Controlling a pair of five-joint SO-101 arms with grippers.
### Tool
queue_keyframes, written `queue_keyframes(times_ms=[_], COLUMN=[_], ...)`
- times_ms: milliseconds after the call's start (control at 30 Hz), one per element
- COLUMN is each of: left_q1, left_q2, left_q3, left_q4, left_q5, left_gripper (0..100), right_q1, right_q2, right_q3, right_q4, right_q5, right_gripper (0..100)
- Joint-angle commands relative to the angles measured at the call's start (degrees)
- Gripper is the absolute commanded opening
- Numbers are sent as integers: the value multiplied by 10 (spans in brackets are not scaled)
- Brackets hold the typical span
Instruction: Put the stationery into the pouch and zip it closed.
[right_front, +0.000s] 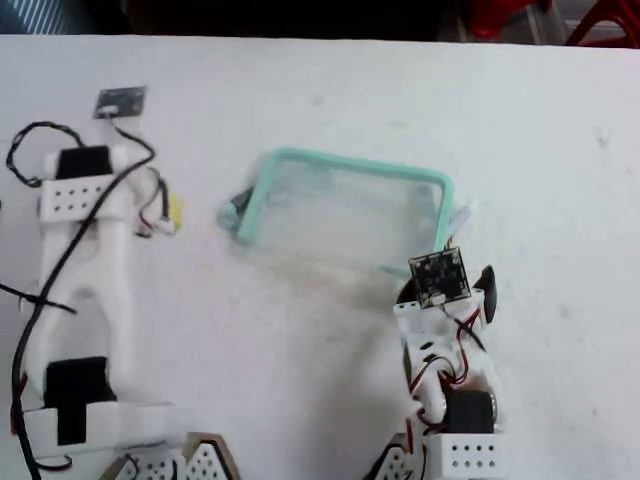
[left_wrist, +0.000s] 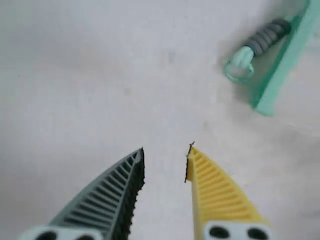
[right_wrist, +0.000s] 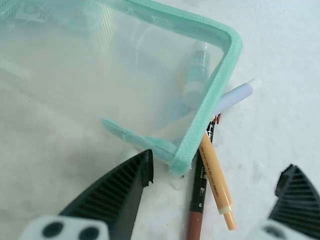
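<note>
In the high view the left arm (right_front: 85, 290) runs up the left edge of the frame, black cables looped beside it and a small circuit board (right_front: 120, 100) lying at the upper left. Its left end effector (left_wrist: 165, 160) is open: one grey-black finger and one yellow finger stand apart over bare desk (right_front: 320, 100), gripping nothing. Between this arm and the pouch (right_front: 340, 205) lies a strip of free surface, and more open desk spreads above the pouch and along the lower middle of the frame.

The pouch sits at the centre, lying flat. It has clear mesh walls with a mint-green border. Its zip pull (left_wrist: 240, 67), a mint ring on a short string of grey beads, hangs off the left corner, near the left end effector but apart from it. Something pale shows through the mesh, too blurred to name.

At the pouch's lower right corner the right arm (right_front: 445, 400) rises from the bottom edge. The right end effector (right_wrist: 218, 162) is wide open, with black fingers on either side of that corner and of the pens (right_wrist: 215, 170). One pen is orange and one brown and black, side by side on the desk. A pale blue pen (right_wrist: 237, 95) pokes out past the border. Whether their far ends are inside the pouch I cannot tell.

The desk is plain white, lightly scuffed. A dark strip of room runs along the top edge, with red frame parts (right_front: 590, 20) at the upper right.
</note>
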Motion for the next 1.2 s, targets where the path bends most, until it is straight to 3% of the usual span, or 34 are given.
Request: queue_keyframes(times_ms=[0, 300, 467, 667, 833, 967, 1167], left_q1=[-75, -118, -108, -79, -69, -55, -1], left_q2=[2, -27, -174, -385, -478, -490, -489], left_q3=[-35, 96, 171, 261, 432, 542, 594], left_q4=[10, -41, -75, -87, -202, -331, -377], left_q5=[-9, -13, -12, -10, 11, 19, 21], left_gripper=[165, 162, 163, 165, 166, 166, 164], right_q1=[-3, -36, -43, -137, -183, -213, -282], right_q2=[-3, -4, -3, -2, 17, 159, 508], right_q3=[4, 4, -44, -229, -298, -367, -630], right_q4=[0, 27, 47, 116, 127, 153, 236], right_q5=[4, 82, 81, 46, 48, 50, 30], right_gripper=[376, 376, 376, 375, 375, 332, 268])
